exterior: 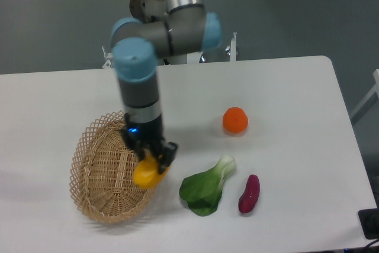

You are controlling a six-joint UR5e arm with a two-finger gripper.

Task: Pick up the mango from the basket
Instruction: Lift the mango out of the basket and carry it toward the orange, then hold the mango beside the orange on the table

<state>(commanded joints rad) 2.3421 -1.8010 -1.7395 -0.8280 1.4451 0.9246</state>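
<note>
Gripper: the gripper [151, 159] is closed tight around the mango [148, 173].
Mango: it hangs in the gripper, over the right edge of the basket [100, 170].
Basket: it sits on the white desk [284, 93].
Nearby: an orange [235, 120], a leafy green [207, 189] and a purple vegetable [249, 194].

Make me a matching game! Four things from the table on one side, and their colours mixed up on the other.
Things:
1. mango
2. basket
3. bok choy
4. eggplant

Colours:
A. green
B. dark purple
C. yellow-orange
D. light tan

Pairs: 1-C, 2-D, 3-A, 4-B
</note>
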